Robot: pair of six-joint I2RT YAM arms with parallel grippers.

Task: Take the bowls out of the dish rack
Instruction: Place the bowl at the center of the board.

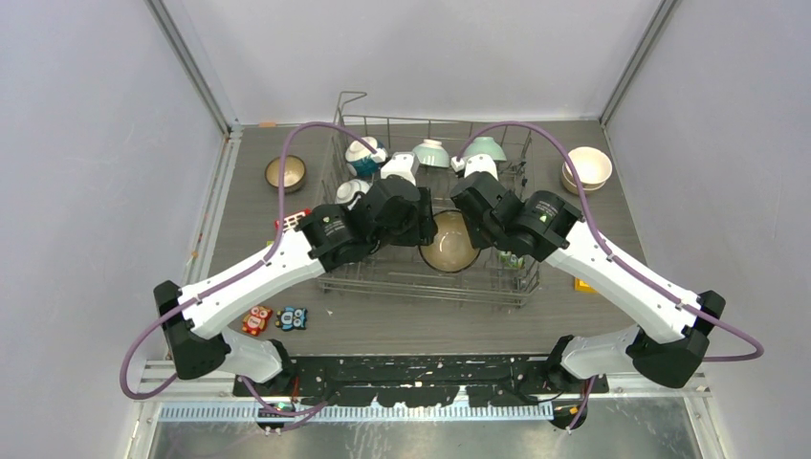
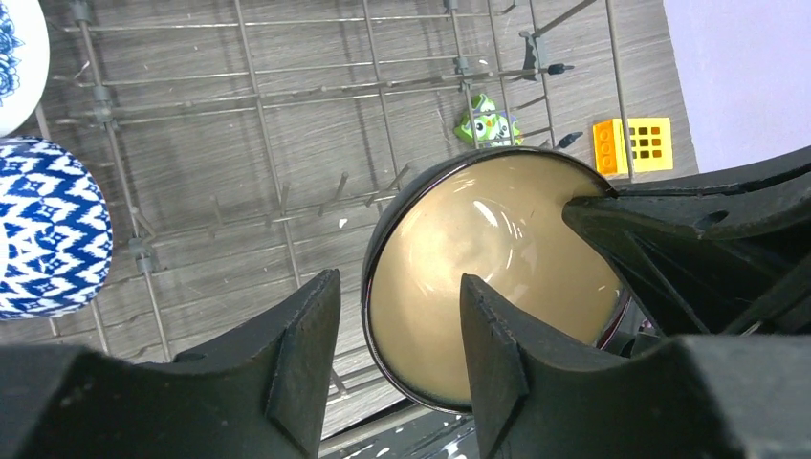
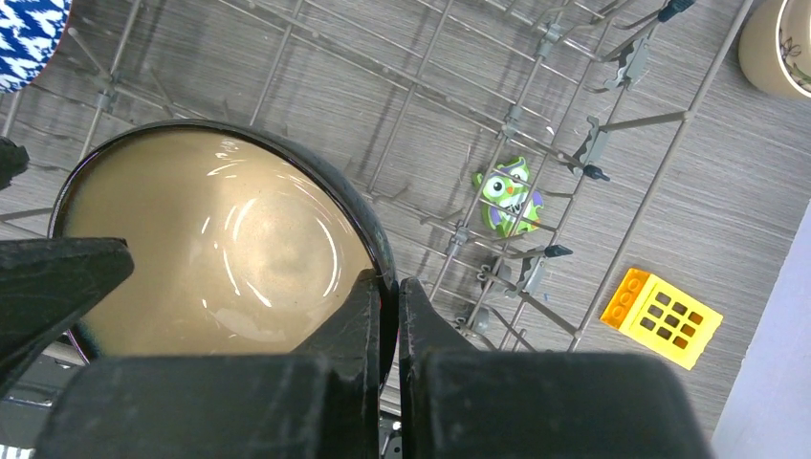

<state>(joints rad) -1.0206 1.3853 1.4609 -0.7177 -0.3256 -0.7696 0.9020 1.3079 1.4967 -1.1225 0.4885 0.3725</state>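
Right gripper point(image 3: 387, 287): jaws are closed to a thin slit, pinching the rim of the beige bowl point(image 3: 210, 253), one finger inside and one outside. The bowl is glazed beige inside with a dark outer wall and rim.

Left gripper point(image 2: 397, 287): jaws stand open and straddle the opposite rim of the same bowl, with a clear gap on the outer side. It grips nothing.

From overhead, the bowl sits mouth-up between the two wrists, over the near middle of the dish rack point(image 1: 430, 293). Whether it rests on the wires or hangs clear of them cannot be told.

Blue-and-white bowls point(image 2: 48, 225) stand in the rack just left of the left gripper. Mint bowls point(image 1: 432, 153) sit in the far row.

On the grey wood-grain table point(image 1: 253, 153), cream bowls point(image 1: 590, 167) are stacked right of the rack and a brown bowl point(image 1: 285, 173) sits to its left. A green owl toy point(image 3: 507, 196) shows through the wires, with a yellow block point(image 3: 660, 316) beside the rack.
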